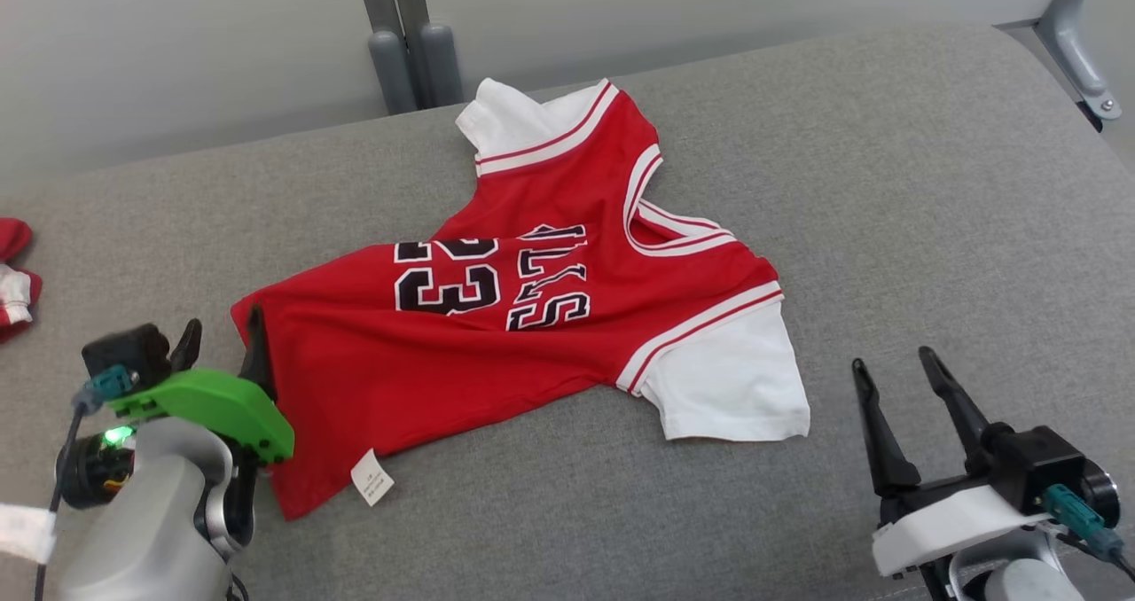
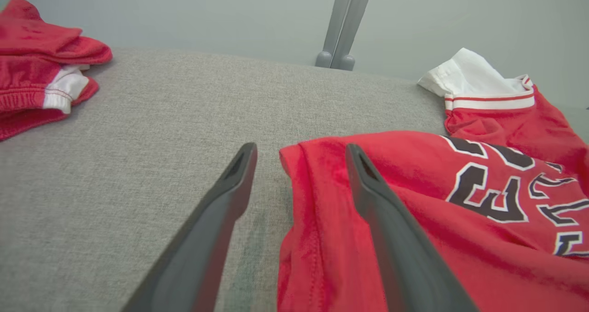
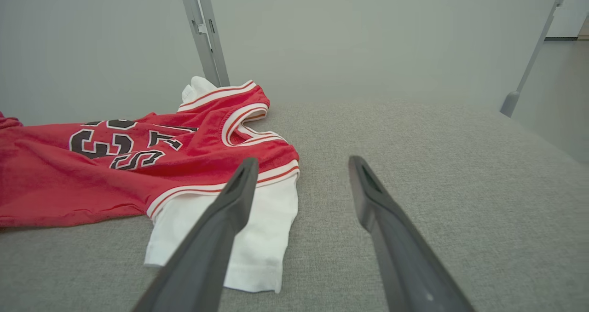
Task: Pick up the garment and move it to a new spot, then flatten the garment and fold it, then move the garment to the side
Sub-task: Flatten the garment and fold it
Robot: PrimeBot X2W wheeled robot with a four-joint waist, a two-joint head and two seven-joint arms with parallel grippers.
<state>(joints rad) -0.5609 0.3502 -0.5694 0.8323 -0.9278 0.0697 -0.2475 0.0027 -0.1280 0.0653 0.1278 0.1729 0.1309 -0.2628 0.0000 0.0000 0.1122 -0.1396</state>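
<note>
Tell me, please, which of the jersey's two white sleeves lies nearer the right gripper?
The near sleeve, spread flat beside the right gripper; the far sleeve lies by the grey post.

Your left gripper (image 1: 223,335) sits low on your left, its dark fingers spread wide above a green wrist cover (image 1: 213,403) and pale forearm (image 1: 151,512). Your right gripper (image 1: 892,366) sits low on your right, fingers likewise parted and tilted slightly leftward.

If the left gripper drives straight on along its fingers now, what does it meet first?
Most likely the red jersey: its hem corner lies between the left gripper's open fingers, one finger over the cloth. Beyond is bare grey cushion. Height above the fabric is unclear.
</note>
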